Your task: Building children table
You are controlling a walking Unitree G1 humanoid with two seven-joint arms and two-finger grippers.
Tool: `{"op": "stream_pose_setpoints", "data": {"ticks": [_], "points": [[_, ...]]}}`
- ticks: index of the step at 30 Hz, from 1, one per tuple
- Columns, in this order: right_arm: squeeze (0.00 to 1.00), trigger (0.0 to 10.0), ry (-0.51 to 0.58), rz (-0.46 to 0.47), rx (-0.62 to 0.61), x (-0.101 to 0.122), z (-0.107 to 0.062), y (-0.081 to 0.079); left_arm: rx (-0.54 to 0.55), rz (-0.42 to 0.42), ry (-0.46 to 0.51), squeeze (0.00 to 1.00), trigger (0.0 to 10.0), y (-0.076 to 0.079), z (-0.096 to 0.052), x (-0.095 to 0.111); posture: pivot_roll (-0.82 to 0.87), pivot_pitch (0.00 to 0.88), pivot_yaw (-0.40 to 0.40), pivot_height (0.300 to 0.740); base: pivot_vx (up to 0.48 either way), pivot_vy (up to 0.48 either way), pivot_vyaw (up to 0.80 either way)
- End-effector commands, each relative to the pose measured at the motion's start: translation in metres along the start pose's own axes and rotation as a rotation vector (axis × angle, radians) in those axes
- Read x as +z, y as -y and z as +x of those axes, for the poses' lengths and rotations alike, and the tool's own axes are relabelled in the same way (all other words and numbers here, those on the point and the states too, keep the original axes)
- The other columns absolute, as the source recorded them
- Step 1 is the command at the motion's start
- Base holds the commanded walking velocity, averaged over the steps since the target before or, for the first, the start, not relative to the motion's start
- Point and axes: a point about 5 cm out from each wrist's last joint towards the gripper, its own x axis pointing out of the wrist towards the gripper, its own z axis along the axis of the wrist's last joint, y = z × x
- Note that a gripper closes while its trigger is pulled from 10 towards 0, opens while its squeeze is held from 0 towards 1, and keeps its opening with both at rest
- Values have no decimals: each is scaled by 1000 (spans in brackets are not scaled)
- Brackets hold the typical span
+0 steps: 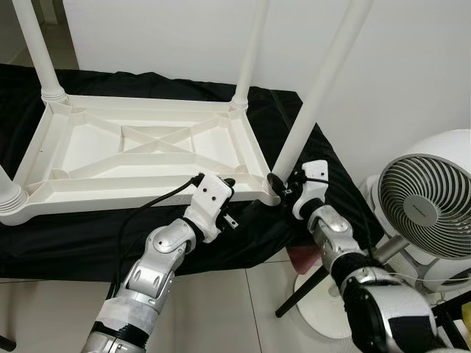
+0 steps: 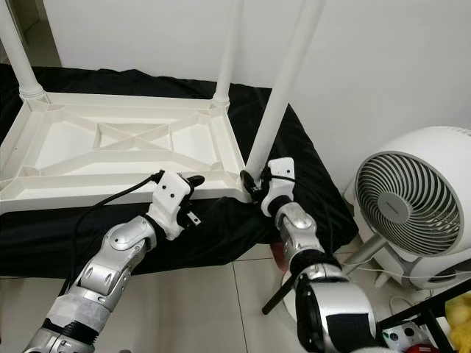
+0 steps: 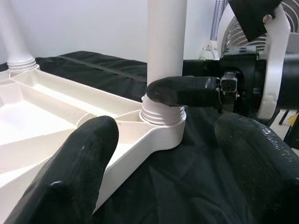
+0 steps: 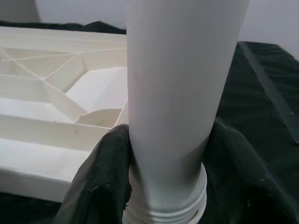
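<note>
The white plastic children's table [image 1: 140,158] lies upside down on a black cloth. Its near right leg [image 1: 316,103] stands in the corner socket, leaning slightly right. My right gripper [image 1: 278,185] is shut on this leg just above its threaded base, one black finger [image 4: 100,186] on each side of the leg [image 4: 182,93]. My left gripper [image 1: 221,182] is open at the table's near rim, a short way left of that corner. In the left wrist view its fingers [image 3: 79,172] stand wide apart, looking at the leg [image 3: 167,42] and the right gripper's finger [image 3: 182,91].
Two more legs [image 1: 37,51] [image 1: 250,51] stand upright at the far corners, and a fourth leg stands at the near left. A white fan [image 1: 423,202] stands on the tiled floor to the right. The black cloth [image 1: 73,235] hangs over the front edge, with a white wall behind.
</note>
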Motion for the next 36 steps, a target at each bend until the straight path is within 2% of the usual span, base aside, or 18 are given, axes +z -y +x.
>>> {"op": "stream_pose_setpoints", "data": {"ticks": [1, 2, 4, 7, 8, 9, 10, 12, 17, 18, 19, 20, 21, 23, 24, 30, 31, 36], "points": [[0, 0, -67, 31, -72, -16, -9, 3, -61, -9, 3, 0, 10000, 8, 1, 1, -20, 0, -160, 740, 0, 0, 0], [0, 0, -65, 45, -141, -18, -11, 3, -59, -13, 2, 0, 10000, 8, 1, 1, -23, 0, -163, 740, 0, 0, 0], [0, 0, -65, 45, -141, -18, -11, 3, -59, -13, 2, 0, 10000, 8, 1, 1, -23, 0, -163, 740, 0, 0, 0], [0, 0, -107, 59, -330, -27, -18, -2, -50, -20, 0, 0, 10000, 7, 0, 0, -35, 0, -158, 740, 0, 0, 0], [0, 0, -107, 59, -330, -27, -18, -2, -50, -20, 0, 0, 10000, 7, 0, 0, -35, 0, -158, 740, 0, 0, 0], [0, 0, -126, 58, -412, -30, -21, -9, -51, -22, -2, 0, 10000, 7, 1, -1, -36, 0, -156, 740, 0, 0, 0], [0, 0, -126, 58, -412, -30, -21, -9, -51, -22, -2, 0, 10000, 7, 1, -1, -36, 0, -156, 740, 0, 0, 0], [0, 0, -128, 48, -422, -29, -18, -34, -60, -30, -6, 0, 10000, 9, 1, -1, -39, 0, -152, 740, 0, 0, 0], [0, 0, -121, 58, -367, -29, -15, -44, -64, -29, -8, 0, 10000, 10, 1, -1, -39, 0, -155, 740, 0, 0, 0], [0, 4980, -101, 51, -344, -26, -14, -41, -61, -31, -6, 0, 10000, 10, 1, -1, -27, 0, -162, 740, 0, 0, 0], [0, 4980, -87, 44, -332, -24, -15, -40, -58, -33, -6, 0, 10000, 10, 1, -1, -27, 0, -162, 740, 0, 0, 0], [16, 10000, -74, 54, -331, -22, -15, -36, -55, -34, -5, 0, 10000, 10, 0, -1, -25, 0, -164, 740, 0, 0, 0], [471, 10000, -62, 53, -329, -19, -16, -32, -53, -34, -6, 0, 10000, 10, 0, -1, -25, 0, -164, 740, 0, 0, 0], [471, 10000, -62, 53, -329, -19, -16, -32, -53, -34, -6, 0, 10000, 10, 0, -1, -25, 0, -164, 740, 0, 0, 0], [1000, 10000, -48, 52, -317, -16, -16, -29, -52, -34, -7, 0, 10000, 10, -1, -1, -22, 0, -167, 740, 0, 0, 0], [1000, 10000, -51, 46, -240, -8, -22, -8, -63, -38, -12, 0, 10000, 15, -4, -1, -17, 0, -172, 740, 0, 0, 0], [0, 10000, -64, 29, -167, -9, -22, -1, -77, -45, -17, 0, 10000, 17, -5, -2, -17, 0, -170, 740, 0, 0, 0], [0, 10000, -70, -56, 24, -7, -23, 10, -126, -39, -29, 0, 10000, 23, -8, -3, -16, 0, -169, 740, 0, 0, 0]]}}
